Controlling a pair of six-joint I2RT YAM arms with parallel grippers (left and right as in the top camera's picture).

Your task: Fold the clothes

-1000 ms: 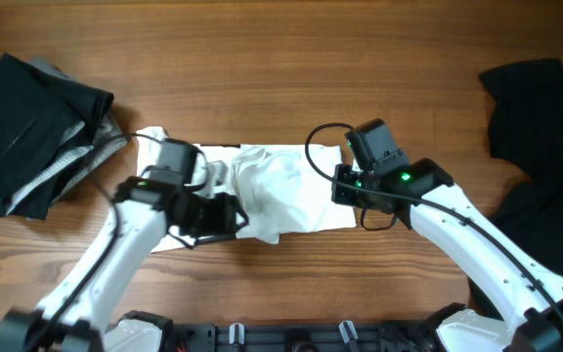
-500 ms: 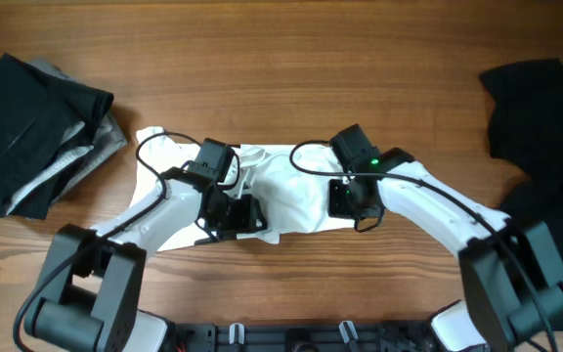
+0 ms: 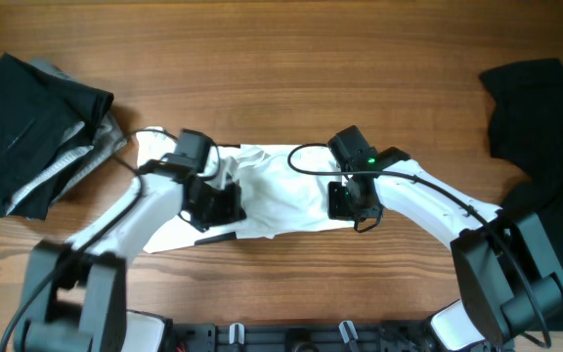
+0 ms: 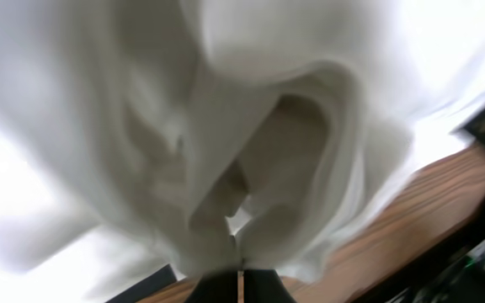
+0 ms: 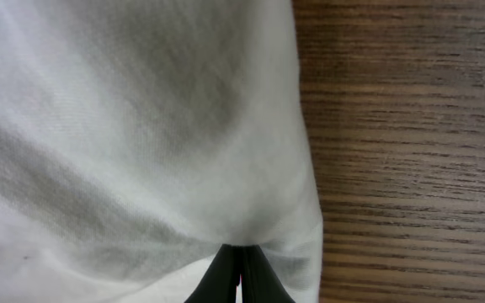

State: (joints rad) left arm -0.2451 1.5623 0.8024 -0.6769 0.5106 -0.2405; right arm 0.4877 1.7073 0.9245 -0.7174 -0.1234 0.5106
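Note:
The white T-shirt [image 3: 283, 191] lies bunched in the middle of the table, its folds filling the left wrist view [image 4: 251, 126] and most of the right wrist view [image 5: 125, 126]. My left gripper [image 3: 221, 207] sits on the shirt's left part, and its jaws [image 4: 241, 273] are shut, pinching a fold of white cloth. My right gripper [image 3: 343, 200] is at the shirt's right edge, with its jaws [image 5: 241, 257] shut on the cloth close to the hem. Other clothes lie apart: a black and grey pile [image 3: 32, 132] at far left and a black garment [image 3: 541, 147] at far right.
Bare wooden table [image 3: 291, 68] stretches behind the shirt and shows just right of its hem [image 5: 411, 151]. The arms' cables loop over the cloth near each wrist [image 3: 306, 154]. The black garment at right runs down along the table's right edge.
Both arms came in over the white shirt. The left gripper closed on a fold and drew back slightly to the left; the right gripper came down and closed at the shirt's right edge.

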